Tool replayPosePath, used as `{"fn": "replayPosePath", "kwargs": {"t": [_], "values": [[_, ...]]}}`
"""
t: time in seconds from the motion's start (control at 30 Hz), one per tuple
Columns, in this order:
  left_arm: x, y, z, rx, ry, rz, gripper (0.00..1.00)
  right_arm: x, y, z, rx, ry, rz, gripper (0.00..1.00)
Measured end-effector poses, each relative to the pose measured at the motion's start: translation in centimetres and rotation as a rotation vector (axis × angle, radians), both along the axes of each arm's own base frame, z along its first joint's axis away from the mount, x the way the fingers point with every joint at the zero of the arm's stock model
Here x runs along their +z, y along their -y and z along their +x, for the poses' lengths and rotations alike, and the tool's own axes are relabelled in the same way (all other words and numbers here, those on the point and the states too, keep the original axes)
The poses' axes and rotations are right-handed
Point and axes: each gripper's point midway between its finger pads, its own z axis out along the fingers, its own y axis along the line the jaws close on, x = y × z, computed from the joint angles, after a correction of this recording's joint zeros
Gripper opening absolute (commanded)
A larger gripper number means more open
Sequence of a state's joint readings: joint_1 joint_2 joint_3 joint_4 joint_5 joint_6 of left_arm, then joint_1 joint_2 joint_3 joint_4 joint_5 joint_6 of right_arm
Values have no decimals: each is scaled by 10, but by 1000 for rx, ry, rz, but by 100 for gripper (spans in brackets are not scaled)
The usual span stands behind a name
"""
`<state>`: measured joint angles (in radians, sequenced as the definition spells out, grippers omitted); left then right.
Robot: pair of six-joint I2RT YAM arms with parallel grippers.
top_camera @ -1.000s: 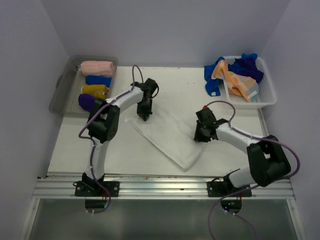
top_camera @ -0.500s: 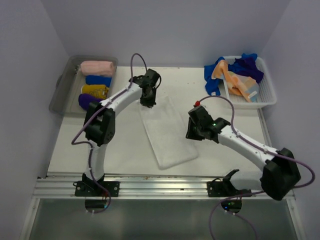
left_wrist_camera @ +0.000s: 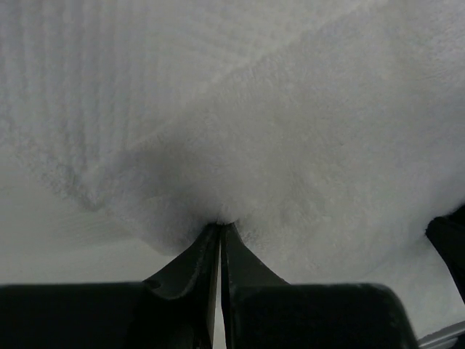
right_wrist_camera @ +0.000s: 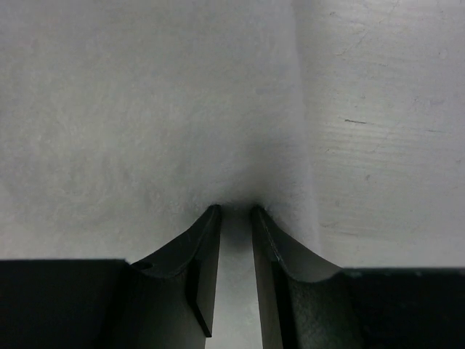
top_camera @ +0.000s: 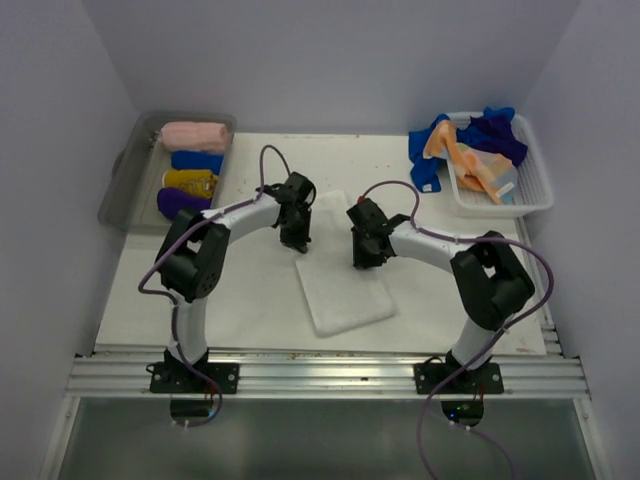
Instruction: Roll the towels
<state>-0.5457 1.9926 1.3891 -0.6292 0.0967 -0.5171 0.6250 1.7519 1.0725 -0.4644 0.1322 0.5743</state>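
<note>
The white towel [top_camera: 345, 290] is laid flat at the middle of the table [top_camera: 250, 300]. Its left edge is touched near the middle by the left gripper [top_camera: 297, 243], whose jaws are pressed almost together on the cloth. Its right edge is touched near the middle by the right gripper [top_camera: 362, 258], with a narrow gap seen between the jaws. Rolled pink [top_camera: 193, 135], blue [top_camera: 197, 160], yellow [top_camera: 190, 182] and purple [top_camera: 178, 203] towels are held in the grey tub [top_camera: 125, 180] at 10 o'clock. Loose towels [top_camera: 470, 140] are heaped in the white basket [top_camera: 535, 190] at 2 o'clock.
</note>
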Motion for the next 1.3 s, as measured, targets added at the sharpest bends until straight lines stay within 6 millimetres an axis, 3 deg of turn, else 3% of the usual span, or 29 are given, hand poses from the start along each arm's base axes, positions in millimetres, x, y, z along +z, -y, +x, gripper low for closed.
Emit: {"fn": "replayPosePath", "kwargs": {"t": [0.33, 0.5, 0.67, 0.77, 0.83, 0.93, 1.07, 1.2, 1.3], "values": [[3, 22, 59, 1, 56, -10, 9, 3, -4, -14, -50, 40, 139, 27], [12, 10, 63, 10, 97, 36, 15, 33, -3, -26, -43, 70, 171, 31], [50, -14, 27, 16, 133, 42, 11, 71, -4, -33, -19, 137, 197, 23], [71, -15, -9, -15, 148, -21, 10, 74, -14, -47, 25, 129, 192, 23], [74, -13, -38, -48, 130, -57, 10, 70, -22, -61, 61, 105, 183, 23], [62, -7, -71, -95, 74, -94, 10, 62, -31, -79, 96, 69, 190, 23], [27, -13, -105, -116, -31, -105, 10, 31, -22, -98, 88, -8, 155, 24], [-5, -20, -116, -109, -87, -75, 2, -1, -11, -108, 69, -82, 87, 22], [-4, -18, -114, -107, -99, -84, 3, 1, -12, -107, 67, -70, 90, 24]]}}
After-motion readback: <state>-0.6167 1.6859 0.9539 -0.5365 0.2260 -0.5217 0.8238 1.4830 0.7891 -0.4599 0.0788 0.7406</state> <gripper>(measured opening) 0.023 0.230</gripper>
